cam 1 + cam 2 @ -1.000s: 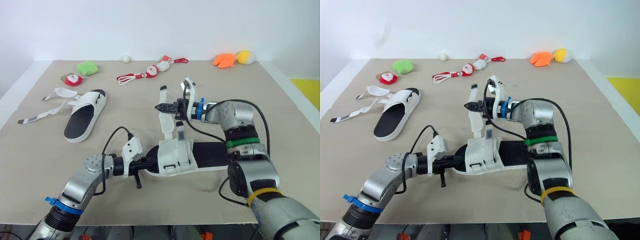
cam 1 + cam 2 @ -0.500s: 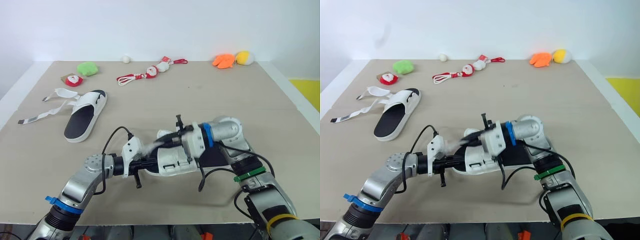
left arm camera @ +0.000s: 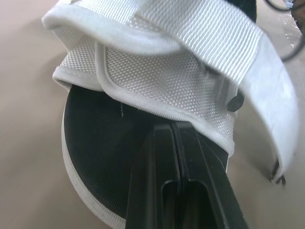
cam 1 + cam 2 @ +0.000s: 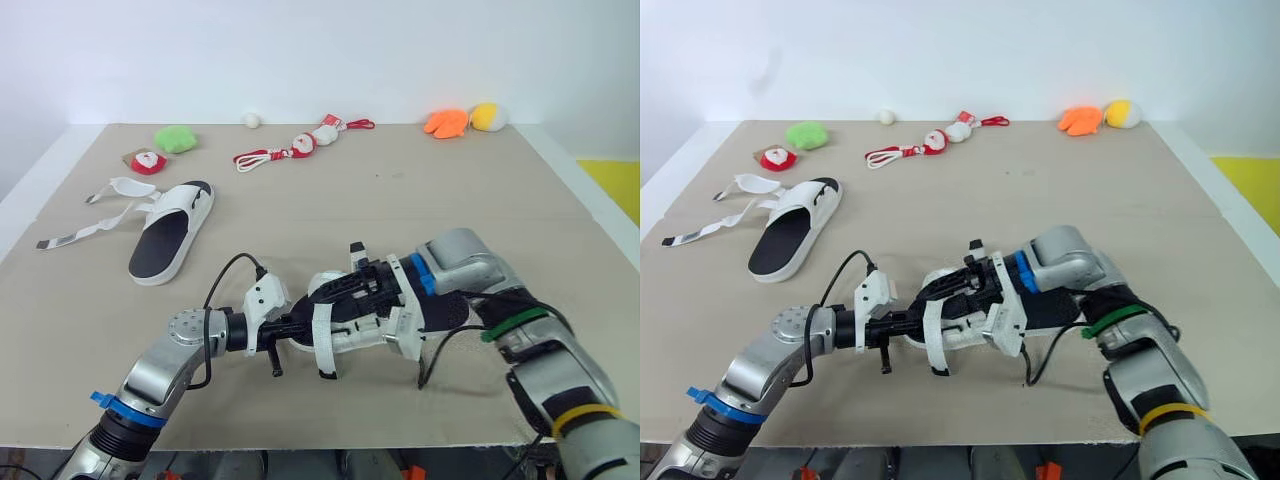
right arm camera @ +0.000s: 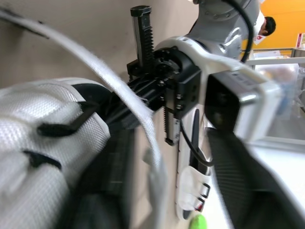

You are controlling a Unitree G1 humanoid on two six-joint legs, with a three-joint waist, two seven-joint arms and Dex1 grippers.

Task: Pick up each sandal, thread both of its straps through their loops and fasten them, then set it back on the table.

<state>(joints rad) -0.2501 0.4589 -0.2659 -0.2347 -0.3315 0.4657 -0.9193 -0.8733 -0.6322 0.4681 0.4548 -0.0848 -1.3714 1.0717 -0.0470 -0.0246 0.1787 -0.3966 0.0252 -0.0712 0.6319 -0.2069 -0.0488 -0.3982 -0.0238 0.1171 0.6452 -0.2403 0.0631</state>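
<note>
The near sandal, white mesh upper on a black footbed, lies at the table's front middle. My left gripper is shut at its toe end, its fingertips resting on the footbed and tucked under the upper's edge. My right gripper hovers over the upper with its fingers apart. A white strap hangs loose over the near side of the sandal, and in the right wrist view that strap runs free between the spread fingers. The second sandal lies far left, its straps trailing unfastened.
Small plush toys line the far edge: a green one, a red and white one, a Santa with a red cord, an orange one, a yellow one. A white ball sits there too.
My right gripper swung the raised strap from the far side down over the upper, then opened; the strap now hangs over the near side. The left gripper has stayed put.
</note>
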